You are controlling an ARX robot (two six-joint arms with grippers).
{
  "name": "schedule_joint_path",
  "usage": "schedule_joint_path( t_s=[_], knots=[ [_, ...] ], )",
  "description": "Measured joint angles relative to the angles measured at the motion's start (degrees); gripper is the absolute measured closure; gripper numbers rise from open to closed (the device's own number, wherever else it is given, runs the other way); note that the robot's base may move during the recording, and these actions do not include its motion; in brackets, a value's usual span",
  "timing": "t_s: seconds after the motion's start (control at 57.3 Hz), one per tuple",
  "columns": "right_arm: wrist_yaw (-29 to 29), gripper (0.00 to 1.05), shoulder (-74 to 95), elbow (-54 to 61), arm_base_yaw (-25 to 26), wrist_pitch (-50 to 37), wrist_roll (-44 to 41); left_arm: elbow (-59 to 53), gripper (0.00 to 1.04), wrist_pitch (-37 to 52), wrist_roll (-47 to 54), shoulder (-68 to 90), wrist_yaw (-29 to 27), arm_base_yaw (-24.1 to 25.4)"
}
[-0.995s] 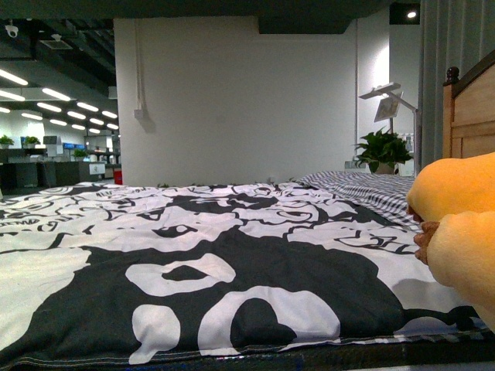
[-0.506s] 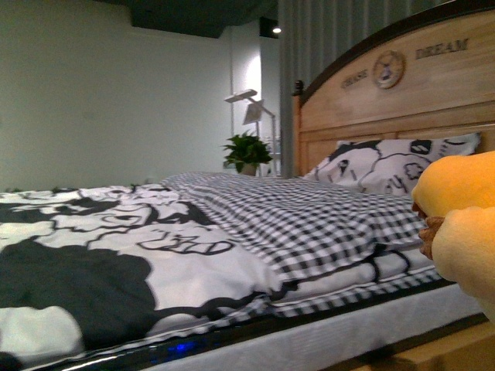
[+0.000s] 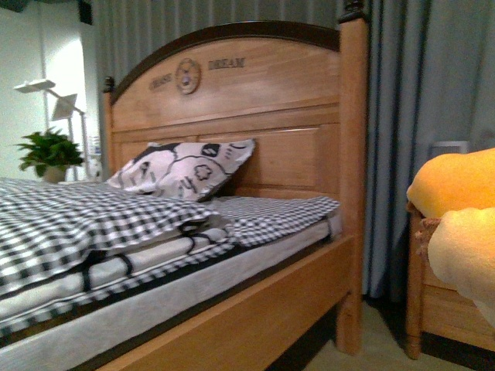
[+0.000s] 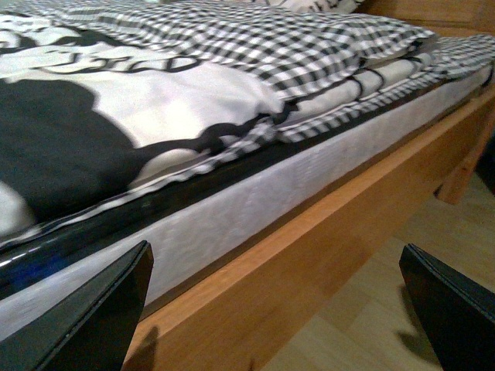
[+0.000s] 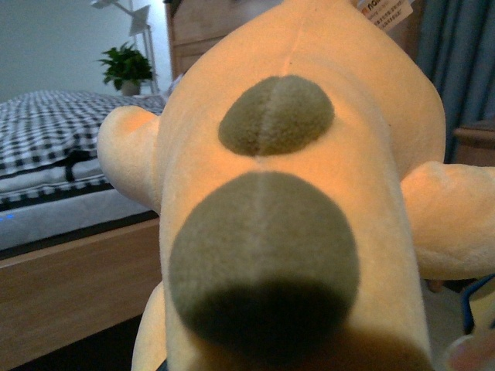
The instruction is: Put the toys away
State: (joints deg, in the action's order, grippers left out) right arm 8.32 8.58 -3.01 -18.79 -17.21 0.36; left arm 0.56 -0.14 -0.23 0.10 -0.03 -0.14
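Note:
The orange-yellow plush animal (image 5: 302, 193) fills the right wrist view, its back with two grey-green spots facing the camera. My right gripper is shut on it, and its fingers are hidden under the plush. In the front view the plush (image 3: 460, 224) shows at the right edge, held up in the air. My left gripper (image 4: 278, 309) is open and empty, its two dark fingers (image 4: 93, 317) wide apart beside the bed's wooden side rail (image 4: 309, 255), above the floor. No basket is in view.
A wooden bed (image 3: 255, 309) with a headboard (image 3: 232, 116), a checked quilt (image 3: 69, 224) and a pillow (image 3: 182, 168) fills the left. Grey curtains (image 3: 418, 85) hang behind. A wooden nightstand (image 3: 433, 309) stands at the right behind the plush. A plant (image 3: 50, 152) stands far left.
The front view has swung to the right, from the black-and-white quilt to the headboard, the curtains and the nightstand. The plush has stayed at the right edge of the view.

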Motion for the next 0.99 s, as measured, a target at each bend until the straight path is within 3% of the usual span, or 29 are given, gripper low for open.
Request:
schedule_joint_path(
  t_s=[0.995],
  knots=[
    [-0.3,0.85,-0.1,-0.1,0.0,-0.1,0.0,0.0,0.06,0.0,0.0,0.0,0.0,0.0]
  ],
)
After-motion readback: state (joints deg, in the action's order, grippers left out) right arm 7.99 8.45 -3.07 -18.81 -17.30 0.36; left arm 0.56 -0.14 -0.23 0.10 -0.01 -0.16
